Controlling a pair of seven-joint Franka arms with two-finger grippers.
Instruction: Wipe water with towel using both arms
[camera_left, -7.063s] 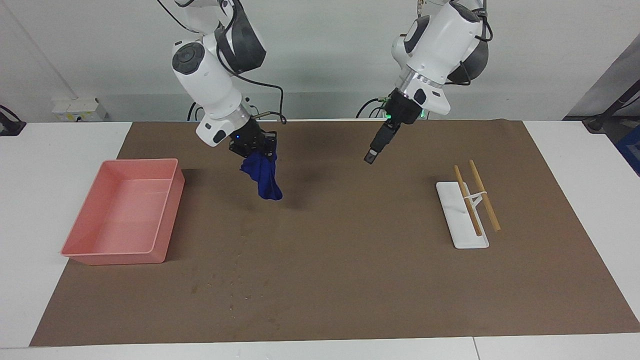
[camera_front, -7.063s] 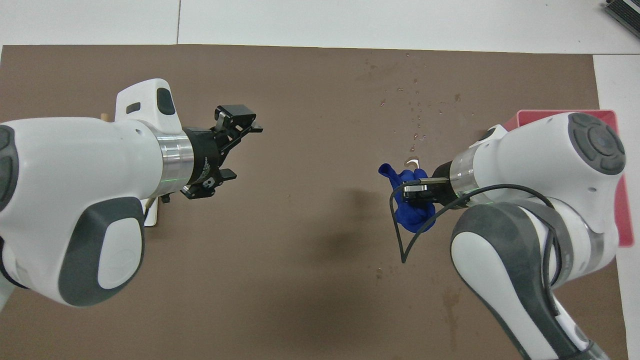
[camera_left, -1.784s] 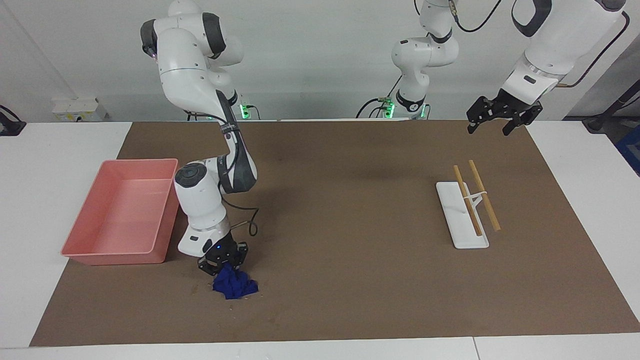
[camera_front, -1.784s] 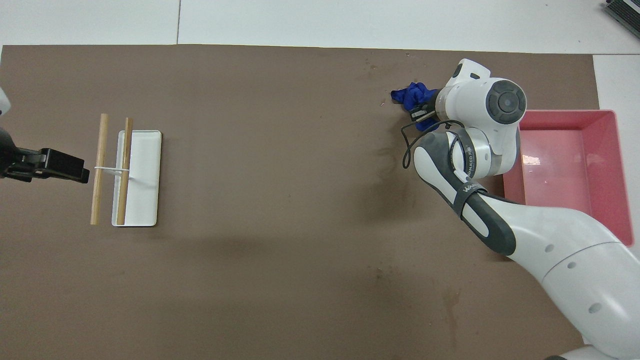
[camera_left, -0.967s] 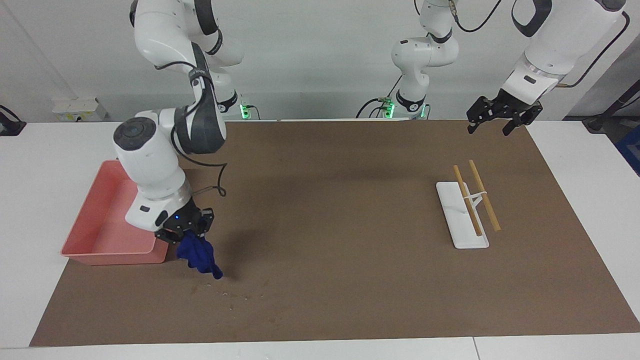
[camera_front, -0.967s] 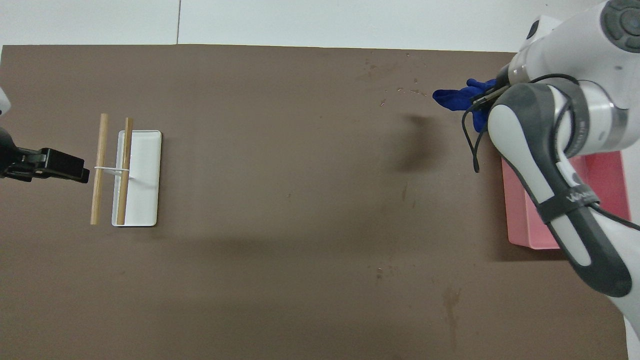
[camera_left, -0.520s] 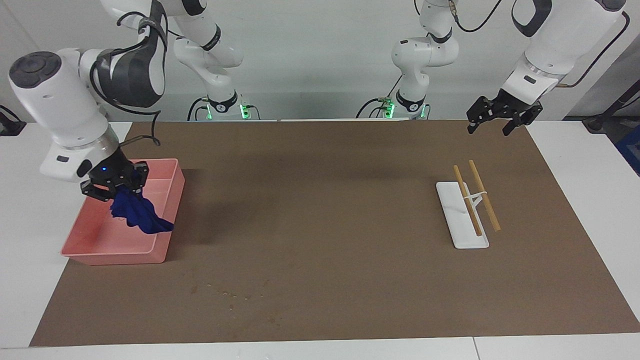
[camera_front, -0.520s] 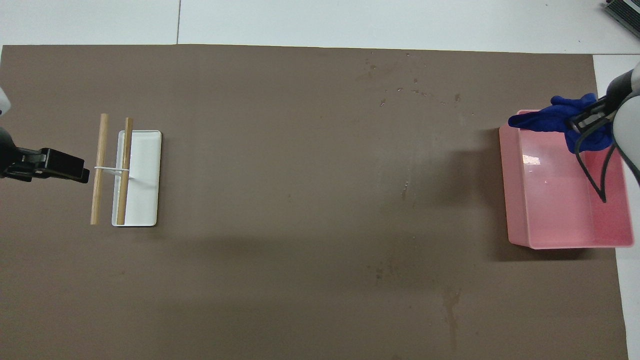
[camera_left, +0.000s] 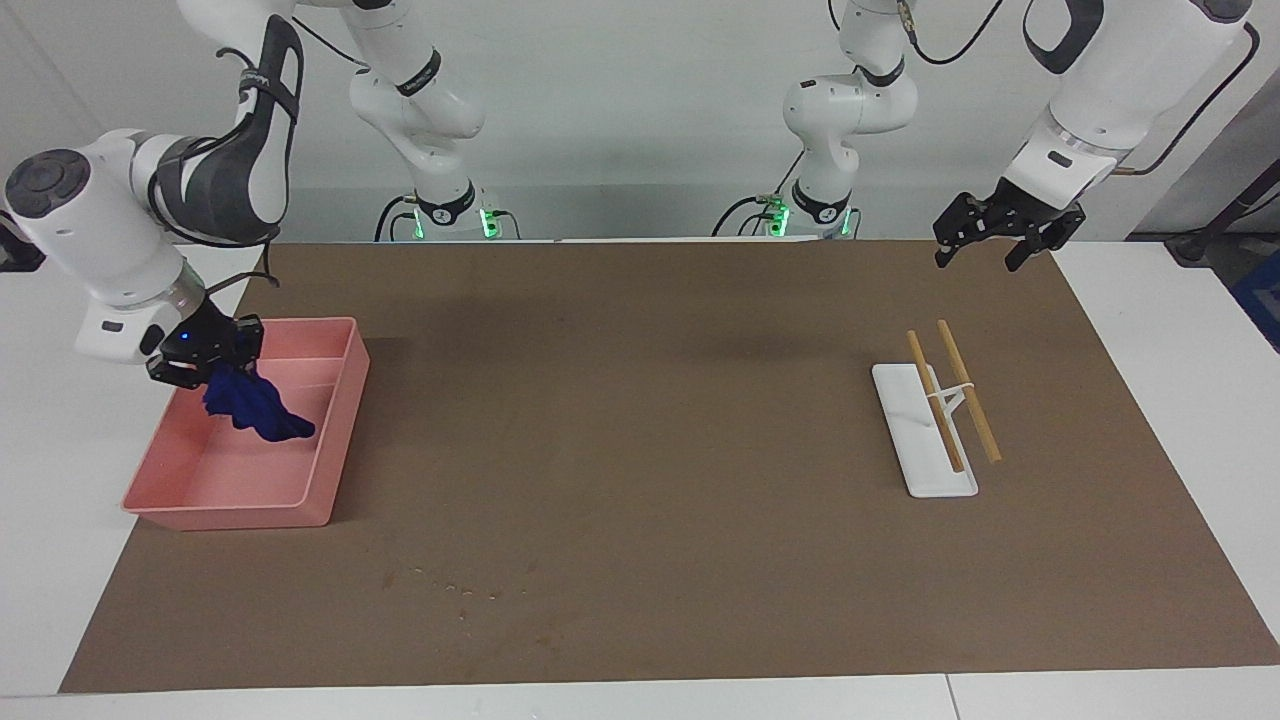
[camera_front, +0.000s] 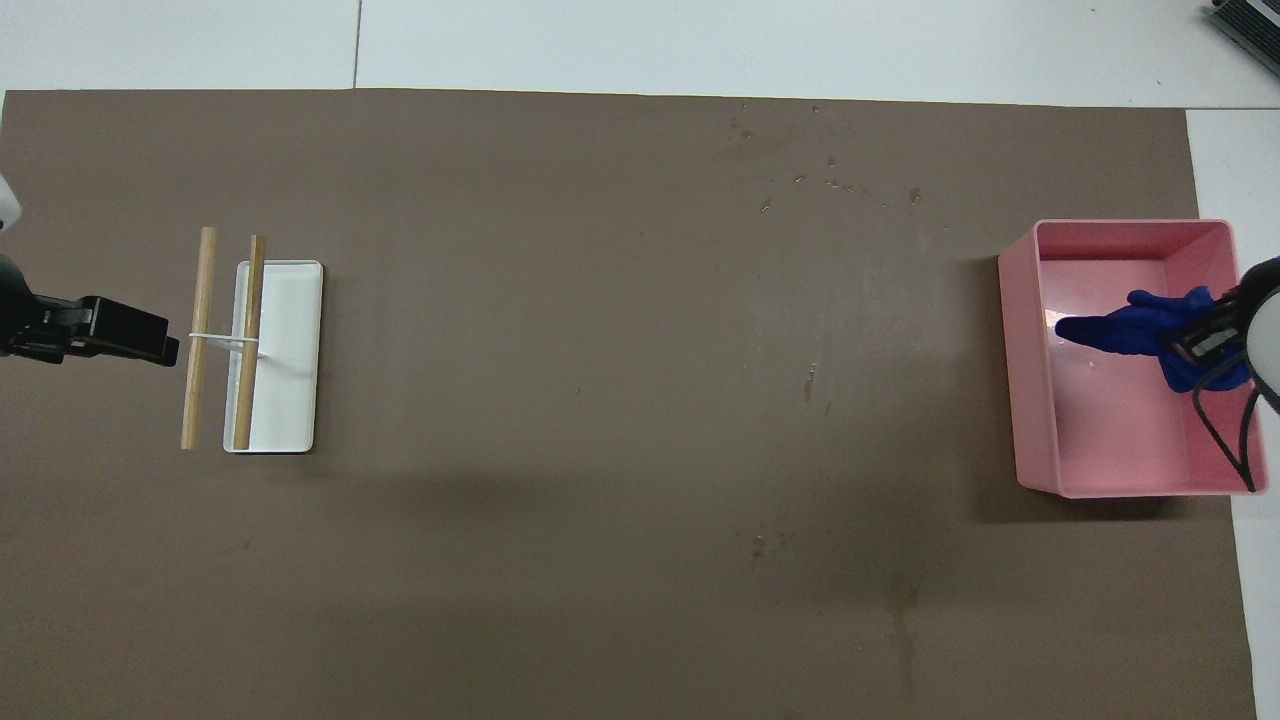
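The deep-blue towel (camera_left: 256, 412) hangs from my right gripper (camera_left: 212, 362), which is shut on it, over the inside of the pink tray (camera_left: 240, 515). In the overhead view the towel (camera_front: 1125, 330) stretches across the tray (camera_front: 1010, 380) from the right gripper (camera_front: 1205, 340). The water (camera_left: 455, 585) is a faint scatter of pale specks on the brown mat, farther from the robots than the tray; it also shows in the overhead view (camera_front: 830, 185). My left gripper (camera_left: 1003, 242) is open and empty, raised over the mat's corner at the left arm's end, where it waits.
A white slab with two wooden sticks (camera_left: 925, 430) lies on the mat toward the left arm's end; it also shows in the overhead view (camera_front: 285, 360). The green-lit bases (camera_left: 450, 215) of my own two arms stand at the robots' edge of the table.
My right gripper lifted the towel off the wet spot on the mat and carried it over the pink tray, then lower into it. The left arm has moved out to the mat's corner.
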